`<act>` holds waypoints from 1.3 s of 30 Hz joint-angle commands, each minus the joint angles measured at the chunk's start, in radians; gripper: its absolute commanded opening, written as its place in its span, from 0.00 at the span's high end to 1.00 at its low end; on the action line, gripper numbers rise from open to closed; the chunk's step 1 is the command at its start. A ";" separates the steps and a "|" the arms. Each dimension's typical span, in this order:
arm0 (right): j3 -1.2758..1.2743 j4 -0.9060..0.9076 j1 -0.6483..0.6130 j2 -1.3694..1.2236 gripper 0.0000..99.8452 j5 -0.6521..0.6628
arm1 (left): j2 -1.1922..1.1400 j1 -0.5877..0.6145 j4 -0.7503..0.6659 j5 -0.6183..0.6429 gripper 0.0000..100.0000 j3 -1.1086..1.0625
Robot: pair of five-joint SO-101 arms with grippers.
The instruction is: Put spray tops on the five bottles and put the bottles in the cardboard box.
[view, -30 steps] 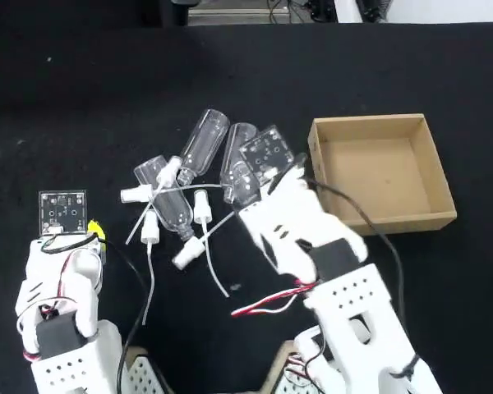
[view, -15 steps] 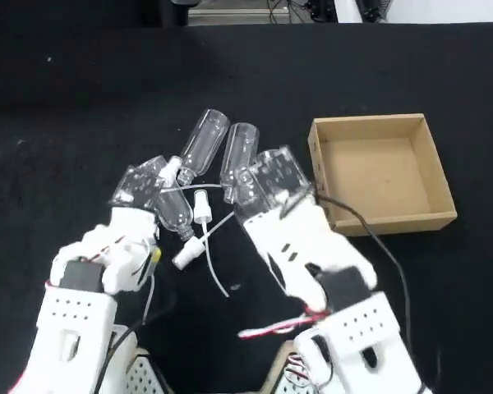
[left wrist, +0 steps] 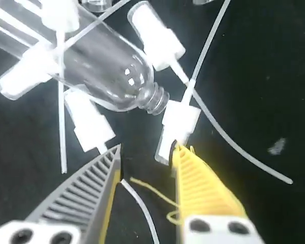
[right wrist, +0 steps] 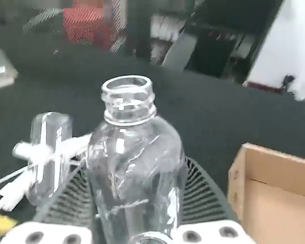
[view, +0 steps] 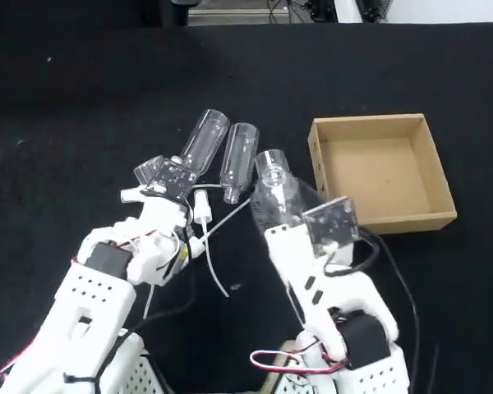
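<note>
Clear threaded-neck bottle (right wrist: 134,147) in the ridged right gripper (right wrist: 137,189).

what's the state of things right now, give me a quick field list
right gripper: gripping a clear bottle, upright, neck open, no spray top on it
left gripper: open, low over loose spray tops next to a lying bottle
cardboard box: holds no bottles
other bottles: lying on the table, left of the box
</note>
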State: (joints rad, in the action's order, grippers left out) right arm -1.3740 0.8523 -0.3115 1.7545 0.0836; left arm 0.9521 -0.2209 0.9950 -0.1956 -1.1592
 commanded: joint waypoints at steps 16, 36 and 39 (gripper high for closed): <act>0.010 0.034 0.023 0.035 0.99 -0.003 | -0.400 -0.021 -0.255 0.011 0.78 0.093; 0.008 0.037 0.023 0.035 0.99 0.000 | -0.463 -0.134 -0.258 0.003 0.96 0.073; 0.008 0.038 0.026 0.038 0.99 0.000 | -0.442 -0.127 -0.083 -0.055 0.96 0.163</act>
State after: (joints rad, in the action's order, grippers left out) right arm -1.3740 0.8846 -0.3084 1.7729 0.0836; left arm 0.4841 -0.3483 0.7250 -0.1926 -1.1132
